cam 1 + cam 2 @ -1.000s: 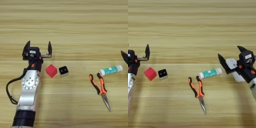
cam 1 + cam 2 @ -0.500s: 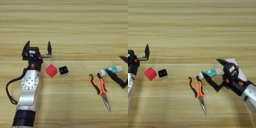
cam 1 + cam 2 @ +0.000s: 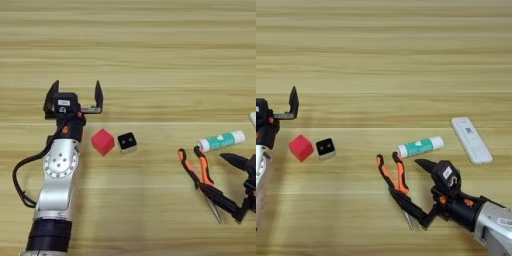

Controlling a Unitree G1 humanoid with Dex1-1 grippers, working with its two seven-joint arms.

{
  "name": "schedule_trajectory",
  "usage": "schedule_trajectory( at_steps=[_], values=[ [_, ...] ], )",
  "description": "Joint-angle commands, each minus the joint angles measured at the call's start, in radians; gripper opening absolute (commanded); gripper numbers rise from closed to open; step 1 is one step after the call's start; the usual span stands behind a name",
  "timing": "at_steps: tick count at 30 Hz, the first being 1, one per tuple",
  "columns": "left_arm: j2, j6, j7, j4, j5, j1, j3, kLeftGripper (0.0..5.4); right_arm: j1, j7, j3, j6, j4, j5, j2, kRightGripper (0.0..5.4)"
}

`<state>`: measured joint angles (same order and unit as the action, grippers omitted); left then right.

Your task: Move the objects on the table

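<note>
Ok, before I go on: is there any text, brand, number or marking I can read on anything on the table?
Nothing can be read.
White tube: teal label, print too blurred to read.
Long white device: faint grey marks on top, unreadable.
Black cube: white dots only, no letters.
Red cube: plain.
Pliers: no marking visible on the handles.
Left gripper: small pale sticker on its body, illegible.

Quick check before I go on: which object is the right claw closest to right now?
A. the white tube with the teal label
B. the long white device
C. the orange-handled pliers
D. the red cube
C: the right claw is open, with its lower finger over the nose of the orange-handled pliers; the tube lies just beyond.
</note>
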<state>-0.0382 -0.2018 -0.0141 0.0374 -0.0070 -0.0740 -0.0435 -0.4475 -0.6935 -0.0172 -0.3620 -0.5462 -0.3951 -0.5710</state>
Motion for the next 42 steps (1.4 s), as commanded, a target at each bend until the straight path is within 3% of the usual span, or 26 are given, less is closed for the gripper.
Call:
schedule_trajectory(
  at_steps=[1, 21, 32, 42],
  values=[
    [0.008, 0.008, -0.002, -0.002, -0.002, -0.019, 0.000, 5.40, -0.019, 0.028, 0.036, -0.016, 0.004, 0.040, 0.002, 5.38],
    [0.010, 0.004, 0.005, -0.003, -0.003, -0.024, -0.002, 5.40, 0.001, 0.120, 0.153, 0.009, 0.108, 0.183, 0.053, 5.38],
    [0.010, 0.001, 0.007, -0.003, -0.004, -0.019, -0.002, 5.40, 0.020, 0.160, 0.192, 0.025, 0.171, 0.216, 0.101, 4.20],
    [0.008, 0.001, 0.009, -0.004, -0.006, -0.018, -0.005, 5.40, 0.029, 0.177, 0.191, 0.033, 0.194, 0.221, 0.111, 3.20]
  ],
)
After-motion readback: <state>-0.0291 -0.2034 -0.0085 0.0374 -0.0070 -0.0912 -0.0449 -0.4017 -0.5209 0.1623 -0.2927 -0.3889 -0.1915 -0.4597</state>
